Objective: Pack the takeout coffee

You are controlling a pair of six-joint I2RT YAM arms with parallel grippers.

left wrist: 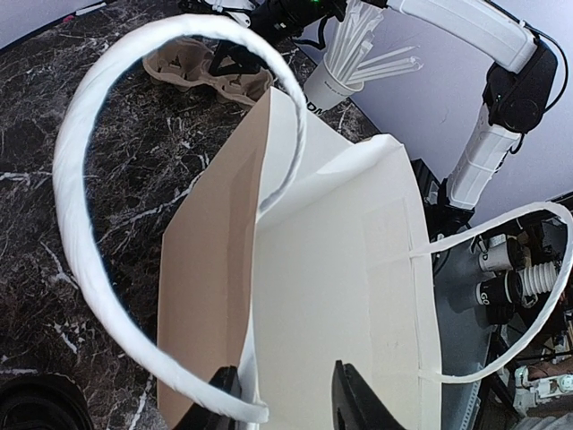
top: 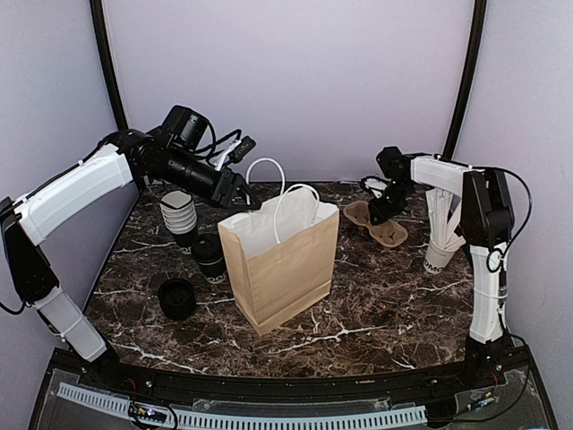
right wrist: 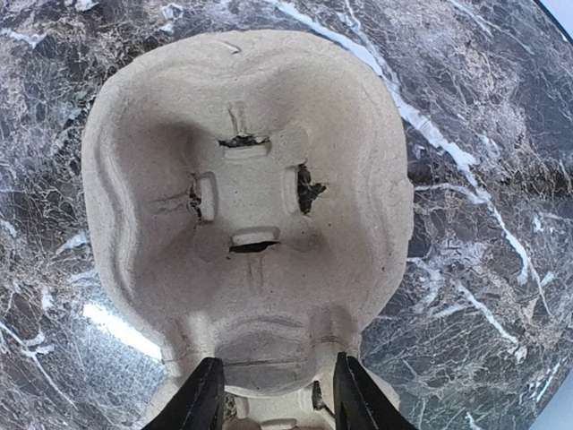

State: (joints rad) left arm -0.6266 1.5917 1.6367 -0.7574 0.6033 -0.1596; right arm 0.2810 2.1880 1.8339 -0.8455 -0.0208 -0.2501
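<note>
The takeout coffee [top: 209, 258], a small black cup with a black lid, stands on the table just left of the brown paper bag [top: 282, 264]. The bag is upright with its mouth open and white handles up. My left gripper [top: 245, 195] hangs at the bag's back left rim. In the left wrist view it [left wrist: 285, 367] is open and straddles the bag's wall [left wrist: 206, 269], with a white handle [left wrist: 81, 224] lying across one finger. My right gripper [top: 380, 211] sits over the pulp cup carrier [top: 380, 228]. Its fingers [right wrist: 277, 358] straddle the carrier's neck [right wrist: 251, 179].
A stack of lidless black-and-white cups [top: 179, 215] stands behind the coffee. A black lid stack [top: 176, 298] lies at the front left. A white cup of stirrers [top: 441, 240] stands at the far right beside the right arm.
</note>
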